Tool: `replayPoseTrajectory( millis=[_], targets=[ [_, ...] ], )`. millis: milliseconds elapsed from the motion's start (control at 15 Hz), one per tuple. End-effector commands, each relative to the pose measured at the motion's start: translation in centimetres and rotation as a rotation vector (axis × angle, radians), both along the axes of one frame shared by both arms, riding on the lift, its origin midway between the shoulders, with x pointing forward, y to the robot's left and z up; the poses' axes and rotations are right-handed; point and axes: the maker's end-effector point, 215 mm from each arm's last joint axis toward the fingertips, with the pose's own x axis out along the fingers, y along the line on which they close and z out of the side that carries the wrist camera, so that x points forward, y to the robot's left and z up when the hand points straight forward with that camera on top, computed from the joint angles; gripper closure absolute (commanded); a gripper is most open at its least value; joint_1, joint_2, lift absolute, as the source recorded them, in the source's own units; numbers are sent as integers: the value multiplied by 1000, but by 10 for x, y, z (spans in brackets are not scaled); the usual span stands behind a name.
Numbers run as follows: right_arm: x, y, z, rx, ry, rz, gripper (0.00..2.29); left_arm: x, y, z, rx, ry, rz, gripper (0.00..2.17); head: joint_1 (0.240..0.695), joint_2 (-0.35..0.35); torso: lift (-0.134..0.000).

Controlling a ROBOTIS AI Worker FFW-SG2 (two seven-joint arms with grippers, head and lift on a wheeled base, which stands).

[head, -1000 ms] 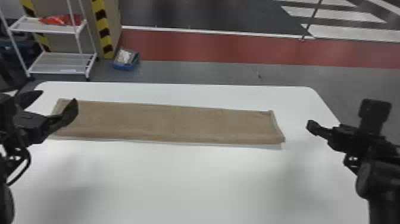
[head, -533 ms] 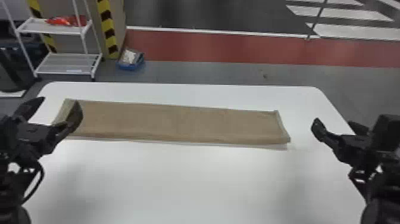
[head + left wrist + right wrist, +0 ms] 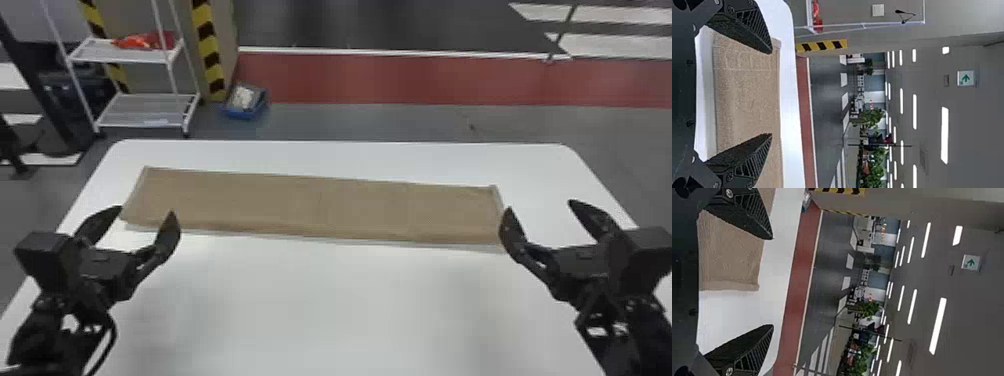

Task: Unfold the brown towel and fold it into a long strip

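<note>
Left gripper and right gripper, spread, moved inward at lower left and right, with brown towel already folded into a long strip

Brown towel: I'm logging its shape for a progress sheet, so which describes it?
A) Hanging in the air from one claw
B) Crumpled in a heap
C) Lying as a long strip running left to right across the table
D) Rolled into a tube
C: in the head view the brown towel lies flat on the white table, much longer from left to right than from front to back.
</note>
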Motion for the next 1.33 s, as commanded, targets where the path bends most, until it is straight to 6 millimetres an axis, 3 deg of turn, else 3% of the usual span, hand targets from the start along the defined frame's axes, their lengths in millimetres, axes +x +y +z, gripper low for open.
replayPoseTrajectory(
  millis=[0, 200, 267, 533, 1267],
  targets=[
    [-16, 32, 2, -8, -49, 60, 80, -18, 4, -4, -3, 9, 11, 147, 695, -13, -123],
    [-40, 71, 14, 46, -138, 143, 80, -25, -3, 1, -2, 12, 1, 147, 695, 45, -123],
    [-46, 75, 15, 72, -151, 147, 80, -27, -6, -2, -8, 17, 7, 151, 695, 56, -123],
    [-54, 84, -10, 152, -55, 107, 80, -37, -17, -1, -13, 13, 15, 147, 695, 78, -123],
    [-64, 91, 0, 181, -60, 111, 90, -57, -13, 8, -19, -14, 42, 147, 695, 96, -123]
  ],
)
